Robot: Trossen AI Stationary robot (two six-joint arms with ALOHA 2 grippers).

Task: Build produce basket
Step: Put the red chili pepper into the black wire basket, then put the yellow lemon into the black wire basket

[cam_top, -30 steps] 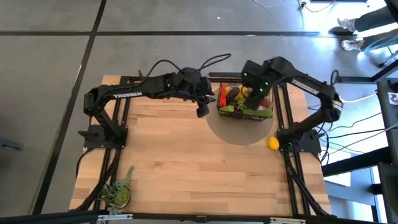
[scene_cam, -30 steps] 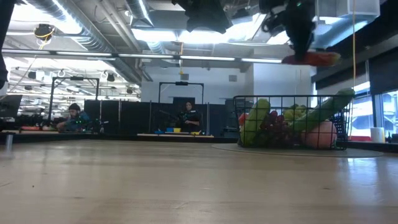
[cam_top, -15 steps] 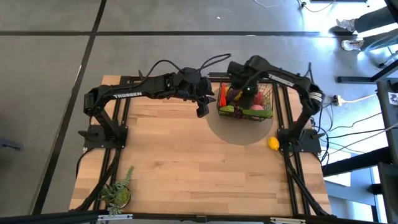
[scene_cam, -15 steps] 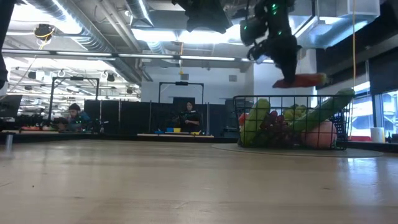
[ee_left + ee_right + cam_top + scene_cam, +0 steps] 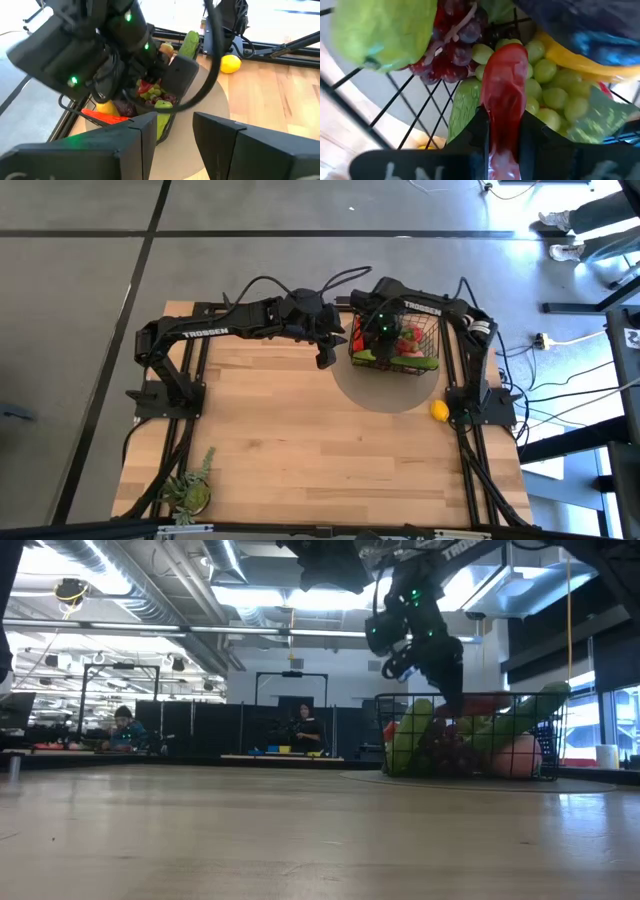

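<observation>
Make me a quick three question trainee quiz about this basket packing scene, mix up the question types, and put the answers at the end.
1. True or false: the right hand holds a red pepper over the basket.
2. Which produce lies on the table outside the basket? A) carrot B) lemon C) peach
3. Fill in: the left hand waits beside the basket, holding ____.

Key: 1 true; 2 B; 3 nothing.
</observation>
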